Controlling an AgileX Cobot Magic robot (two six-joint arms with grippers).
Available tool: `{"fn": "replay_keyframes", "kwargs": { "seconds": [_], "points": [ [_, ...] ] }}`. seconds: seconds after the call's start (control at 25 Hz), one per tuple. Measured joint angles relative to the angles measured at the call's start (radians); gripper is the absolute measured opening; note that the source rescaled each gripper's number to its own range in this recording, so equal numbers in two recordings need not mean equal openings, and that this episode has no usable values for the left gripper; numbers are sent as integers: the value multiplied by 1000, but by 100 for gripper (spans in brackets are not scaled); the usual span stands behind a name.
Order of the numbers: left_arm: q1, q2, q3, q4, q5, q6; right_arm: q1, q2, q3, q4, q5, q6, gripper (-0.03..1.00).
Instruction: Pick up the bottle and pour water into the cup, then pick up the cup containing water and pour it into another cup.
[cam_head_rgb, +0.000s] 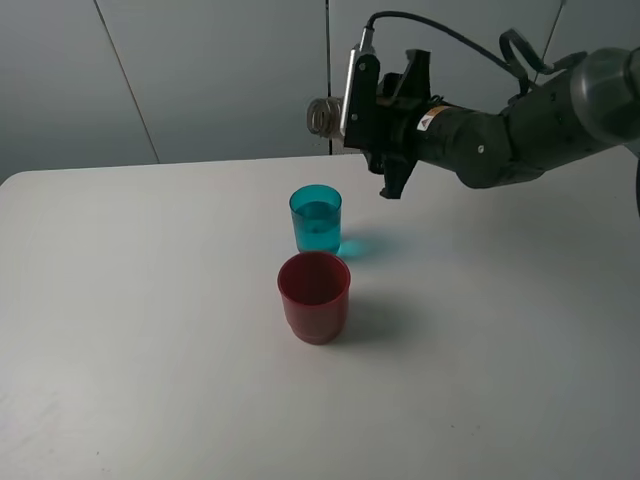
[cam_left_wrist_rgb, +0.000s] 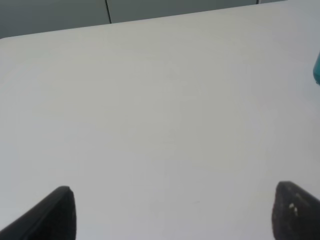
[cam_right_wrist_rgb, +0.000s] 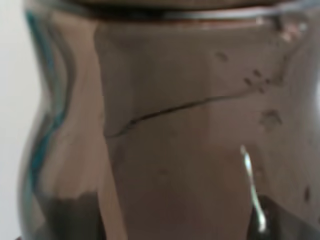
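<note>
My right pincer is clamped tight on the bottle, which lies tipped nearly level in the air, toward 12 o'clock from the blue cup. That cup holds water, so I judge the first pour is about done. The red cup stands just beside it at 6 o'clock and looks empty. Next I must right the bottle, set it on the table clear of both cups, then grip the blue cup steadily. My left pincer gapes wide, holding nothing
</note>
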Motion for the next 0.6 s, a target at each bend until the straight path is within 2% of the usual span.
{"fn": "replay_keyframes", "kwargs": {
  "seconds": [0.2,0.4,0.48,0.6],
  "points": [
    [0,0,0,0,0,0,-80,-41,0,-4,-7,408,0],
    [0,0,0,2,0,0,-136,-47,0,-81,-39,817,0],
    [0,0,0,2,0,0,-148,-46,0,-100,-70,915,0],
    [0,0,0,2,0,0,-154,-21,-2,-119,-156,979,0]
  ]
}}
